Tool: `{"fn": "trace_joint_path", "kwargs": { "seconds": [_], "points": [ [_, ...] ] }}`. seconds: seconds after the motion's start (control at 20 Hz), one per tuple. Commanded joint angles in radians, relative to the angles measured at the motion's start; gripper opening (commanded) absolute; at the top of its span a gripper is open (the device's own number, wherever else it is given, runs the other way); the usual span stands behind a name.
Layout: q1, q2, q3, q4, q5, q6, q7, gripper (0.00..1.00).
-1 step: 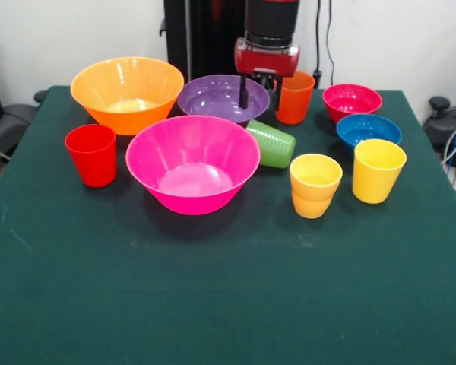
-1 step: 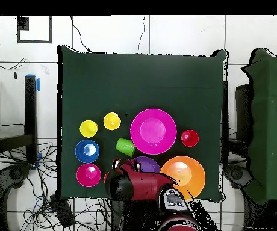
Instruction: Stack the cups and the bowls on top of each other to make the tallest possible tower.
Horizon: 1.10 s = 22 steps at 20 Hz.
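Gripper [image 1: 260,93] over the purple bowl [image 1: 216,97] beside the orange cup [image 1: 295,97], fingers apart (nothing held), green cup [image 1: 271,144] tipped against the hot pink bowl [image 1: 191,162]

In the front view we take the big front bowl [image 1: 192,163] as our landmark. Just left of it stands a lone cup [image 1: 91,154]. Behind it to the left sits a second big bowl [image 1: 127,93], and straight behind a third big bowl [image 1: 223,97]. A tipped cup [image 1: 272,144] lies against its right rim. Farther right stand a near cup [image 1: 315,185] and an outer cup [image 1: 378,169]. Behind and to the right we find a rear cup [image 1: 295,97] and two small bowls [image 1: 368,129].
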Motion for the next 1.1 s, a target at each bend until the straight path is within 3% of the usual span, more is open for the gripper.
{"fn": "trace_joint_path", "kwargs": {
  "seconds": [0.05,0.7,1.1],
  "points": [
    [-0.026,0.109,0.099,-0.137,-0.069,-0.083,0.070,1.00],
    [-0.081,0.070,0.129,-0.151,-0.125,0.032,0.030,1.00],
    [-0.099,0.089,0.148,-0.171,-0.147,0.034,0.029,1.00]
  ]
}}
